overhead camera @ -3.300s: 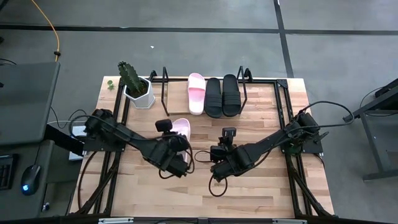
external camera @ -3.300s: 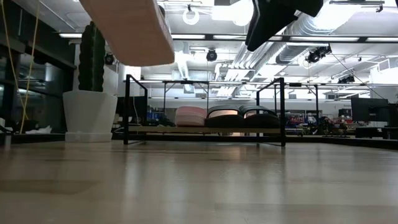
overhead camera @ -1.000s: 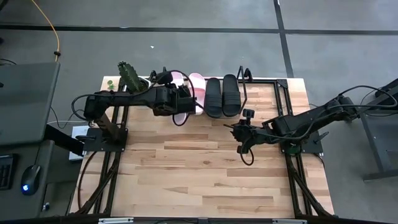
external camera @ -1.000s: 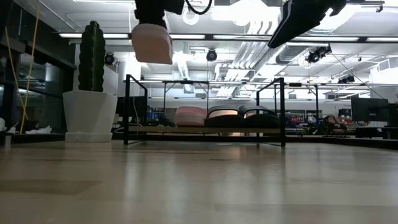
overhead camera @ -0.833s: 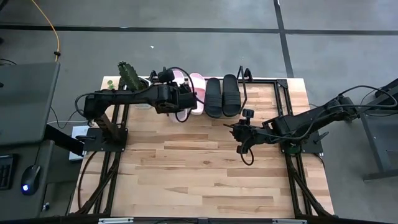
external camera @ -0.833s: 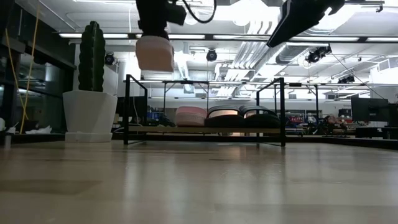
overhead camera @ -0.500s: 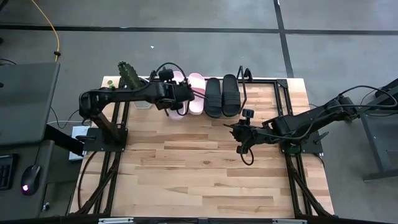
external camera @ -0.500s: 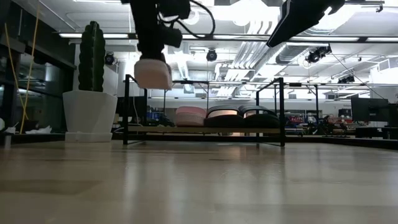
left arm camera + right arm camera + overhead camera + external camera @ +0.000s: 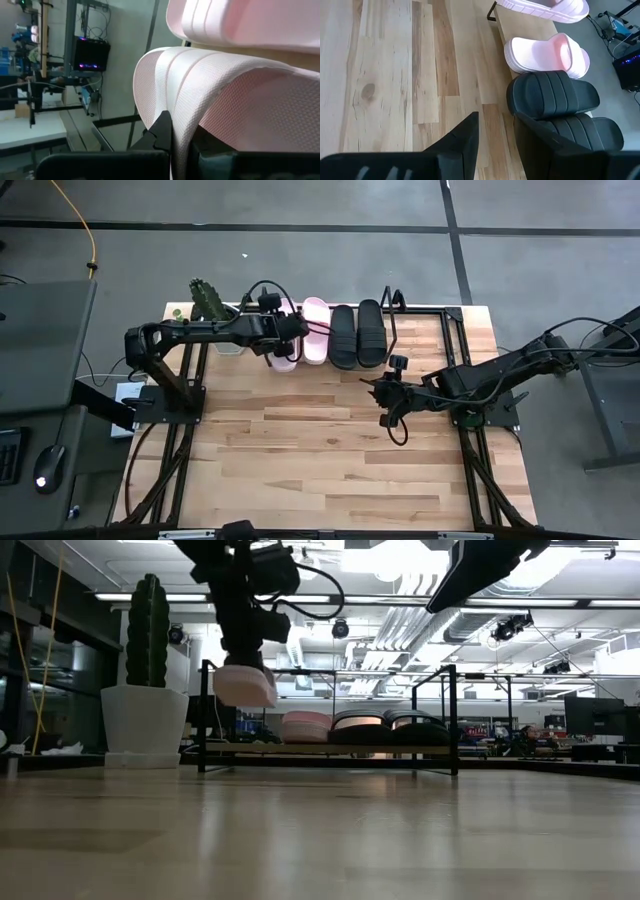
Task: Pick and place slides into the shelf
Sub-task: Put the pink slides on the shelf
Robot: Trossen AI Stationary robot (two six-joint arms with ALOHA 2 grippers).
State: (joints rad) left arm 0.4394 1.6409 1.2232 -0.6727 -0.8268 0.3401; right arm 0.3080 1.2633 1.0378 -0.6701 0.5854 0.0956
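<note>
Since the earlier frames, the left gripper point(image 9: 283, 340) has carried the last pink slide point(image 9: 244, 686) from mid-table to the shelf point(image 9: 395, 310) and lowered it; it now hangs just above the open spot beside the shelved pink slide point(image 9: 316, 330), near the white plant pot point(image 9: 143, 727). The low view shows its sole not yet down on the shelf's wooden board. The left fingers are clamped together on the slide's wide strap, which the left wrist view shows as a textured pale band folded over one finger point(image 9: 162, 132). The two black slides point(image 9: 357, 332) lie side by side further along the shelf.

The right gripper point(image 9: 383, 402) waits over bare table, well apart from the shelf, its fingers parted and holding nothing.

This slide looks light and foamy, stiff enough to keep its shape when hung from the strap alone, and not fragile. The strap is the natural place to pinch: soft, ridged, unlikely to slip. Because the hold is at one point, the sole probably tilts a little, though the angle is hard to read from these views.
</note>
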